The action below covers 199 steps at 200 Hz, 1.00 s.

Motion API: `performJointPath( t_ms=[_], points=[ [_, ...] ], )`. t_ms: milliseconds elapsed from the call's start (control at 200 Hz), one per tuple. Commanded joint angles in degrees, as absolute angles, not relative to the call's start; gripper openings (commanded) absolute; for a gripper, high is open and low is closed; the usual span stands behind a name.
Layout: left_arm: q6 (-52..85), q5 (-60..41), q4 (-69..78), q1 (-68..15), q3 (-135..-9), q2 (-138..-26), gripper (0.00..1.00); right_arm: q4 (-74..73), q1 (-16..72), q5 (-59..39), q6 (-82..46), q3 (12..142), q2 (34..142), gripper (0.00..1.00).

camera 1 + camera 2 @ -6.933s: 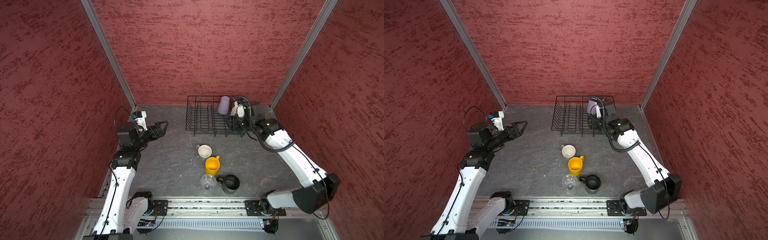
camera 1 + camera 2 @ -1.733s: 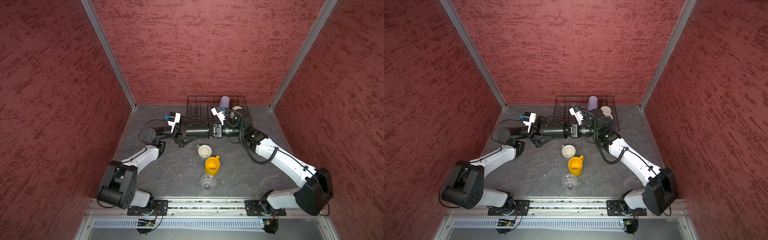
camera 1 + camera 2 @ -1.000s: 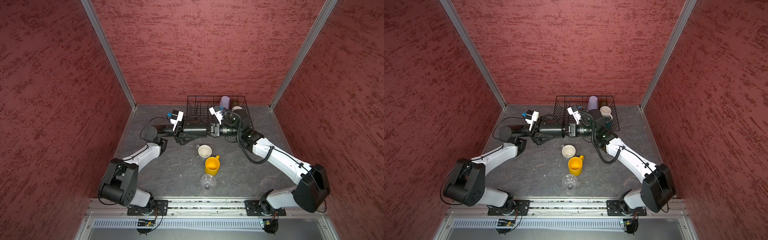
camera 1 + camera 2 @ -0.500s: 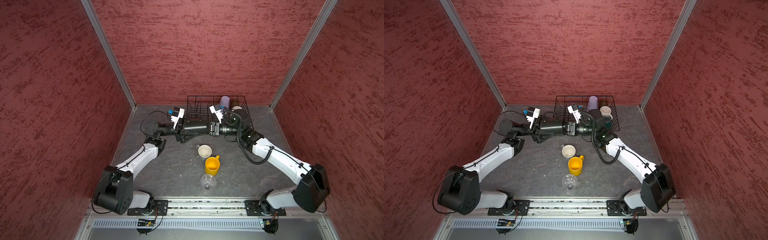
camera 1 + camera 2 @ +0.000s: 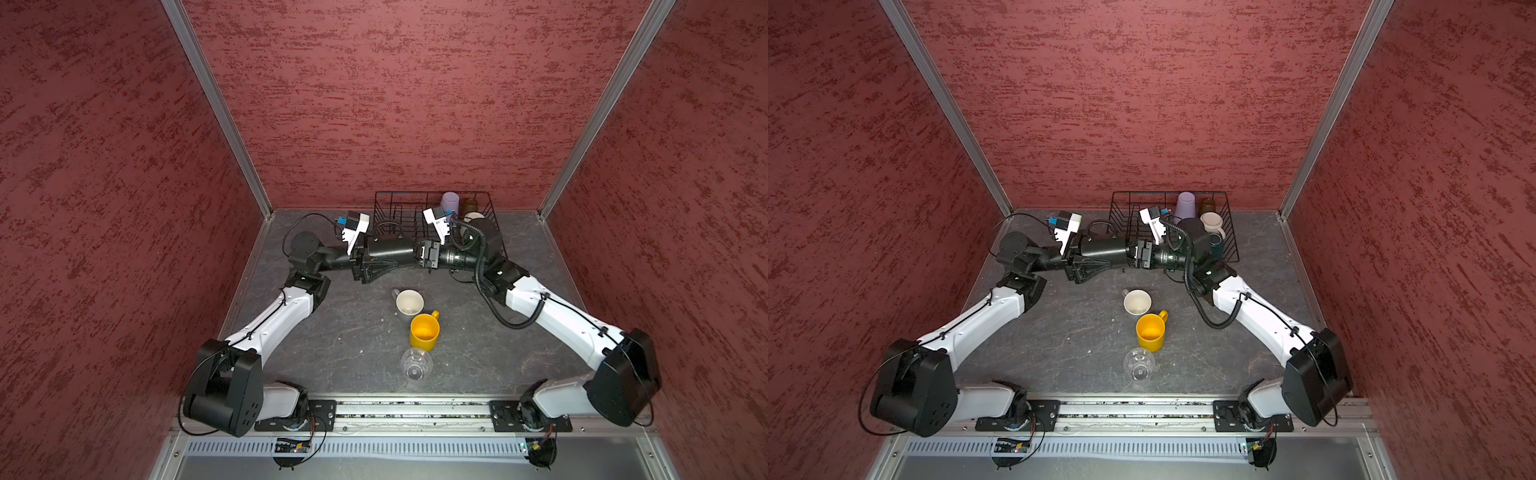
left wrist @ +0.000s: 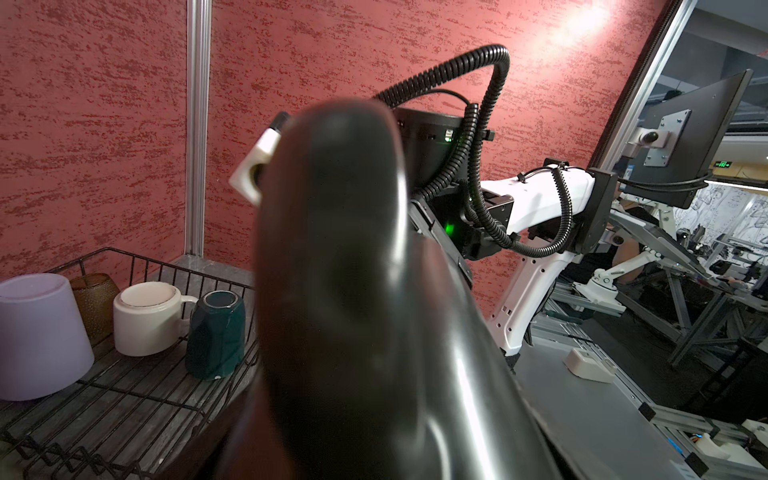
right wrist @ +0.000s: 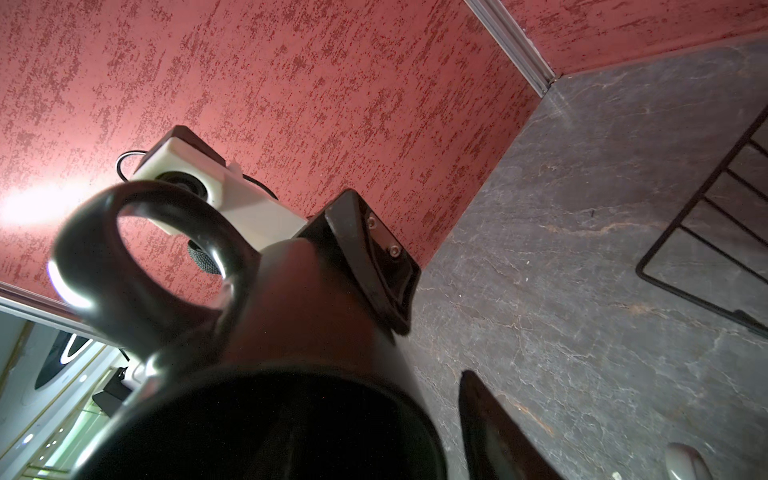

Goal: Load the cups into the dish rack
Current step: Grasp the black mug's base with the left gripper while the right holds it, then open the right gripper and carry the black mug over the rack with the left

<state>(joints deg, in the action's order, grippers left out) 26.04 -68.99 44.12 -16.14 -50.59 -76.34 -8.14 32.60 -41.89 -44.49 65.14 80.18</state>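
Observation:
A black mug (image 5: 390,249) hangs on its side in the air in front of the dish rack (image 5: 399,193), handle up. My left gripper (image 5: 374,258) is shut on its body; one of its fingers (image 7: 370,266) lies flat against the mug (image 7: 270,374). My right gripper (image 5: 423,253) is at the mug's rim, open, and its visible finger (image 7: 494,432) stands off the rim with table showing between. In the rack stand a lilac tumbler (image 6: 37,336), an amber glass (image 6: 93,299), a white mug (image 6: 145,318) and a teal mug (image 6: 216,334), all upside down.
On the table in front of the arms stand a cream-inside mug (image 5: 409,302), a yellow mug (image 5: 424,331) and a clear glass (image 5: 416,364) in a short line. Red walls close the back and both sides. The rack's left half holds only prongs.
My right gripper has opened off the black mug's rim. The left arm with the mug has shifted slightly toward the rack.

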Motion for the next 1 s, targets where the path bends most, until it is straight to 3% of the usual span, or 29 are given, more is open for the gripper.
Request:
performJointPath(
  t_ms=[0, 120, 190, 266, 496, 661, 992],
  points=[
    [25.14, -66.56, 42.01, -15.58, -54.15, -74.04, 0.00, -4.81, 30.93, -35.38, -43.00, 63.58, 76.12, 0.68],
    [25.28, -65.16, 40.41, -15.10, -54.60, -73.75, 0.00, -0.14, 28.92, -29.35, -41.46, 62.39, 73.13, 0.79],
    [25.24, -64.74, 39.84, -15.02, -54.75, -73.56, 0.00, 2.89, 28.28, -25.44, -40.07, 62.15, 71.63, 0.91],
    [25.12, -64.26, 37.36, -14.92, -55.68, -73.56, 0.00, 6.23, 27.66, -20.87, -38.84, 62.05, 69.93, 0.98],
    [22.61, -60.80, 29.49, -14.83, -57.89, -73.61, 0.00, 10.62, 27.07, -9.15, -37.35, 59.90, 64.42, 0.99],
    [19.75, -51.65, 13.17, -14.60, -62.80, -74.96, 0.00, 12.48, 27.07, -7.24, -36.54, 59.03, 63.02, 0.99],
    [15.81, -42.45, -14.14, -13.36, -80.98, -84.55, 0.00, 14.00, 27.07, -7.23, -35.49, 58.94, 62.23, 0.99]
  ],
)
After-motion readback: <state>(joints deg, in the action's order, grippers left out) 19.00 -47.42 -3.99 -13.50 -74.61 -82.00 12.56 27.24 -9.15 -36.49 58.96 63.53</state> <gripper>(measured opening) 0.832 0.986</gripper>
